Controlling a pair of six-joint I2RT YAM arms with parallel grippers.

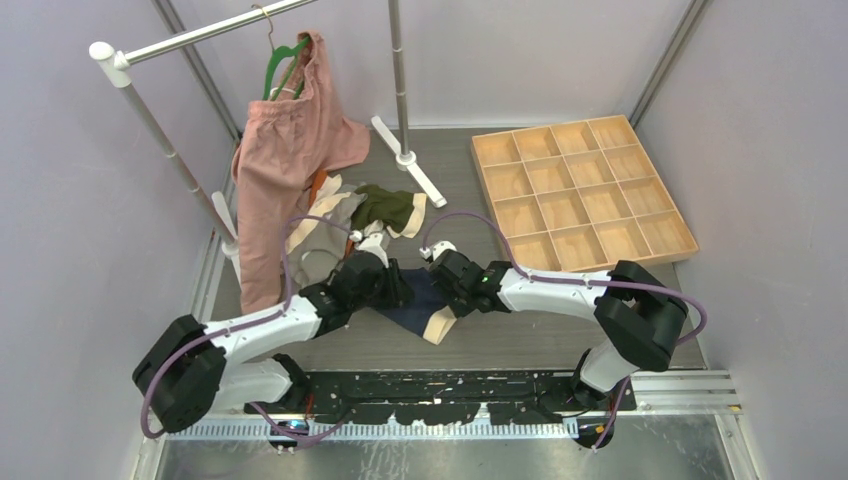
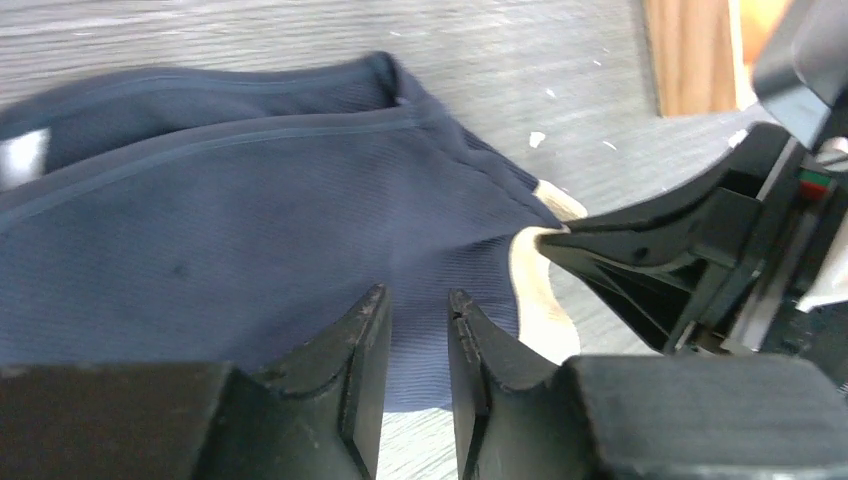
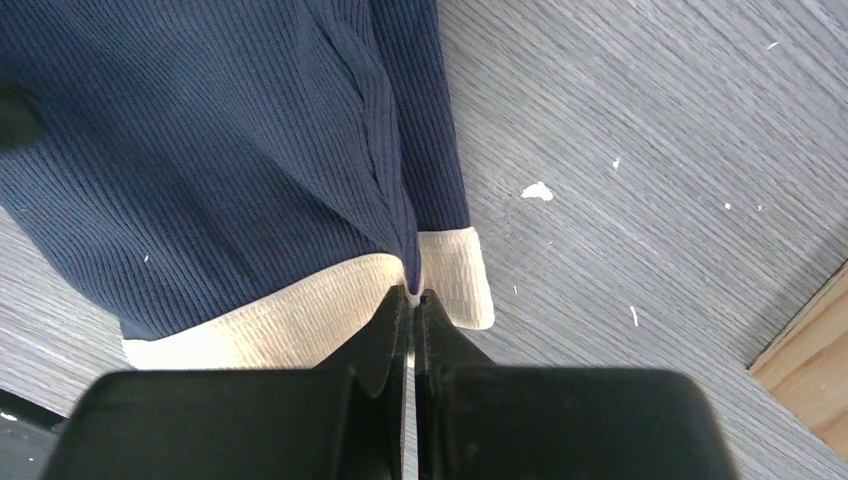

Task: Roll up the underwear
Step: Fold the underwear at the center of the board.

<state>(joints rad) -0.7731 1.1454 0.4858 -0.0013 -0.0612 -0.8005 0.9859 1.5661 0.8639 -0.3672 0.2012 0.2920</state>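
No readable txt, labels, brands or nos. in any of the 3 views. Cream waistband of the underwear (image 3: 300, 315) shows plain rib only, no legible brand. Small red/green patch (image 2: 815, 184) on black housing, rt edge of left wrist view, is too blurred to read.

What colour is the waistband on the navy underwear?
Cream; the waistband shows best in the right wrist view.

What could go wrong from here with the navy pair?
1. The right jaws pinch only the edge of the cream waistband; a pull could slip it free.
2. The left jaws stand open over the navy underwear, gripping nothing, so the fabric may bunch unevenly.
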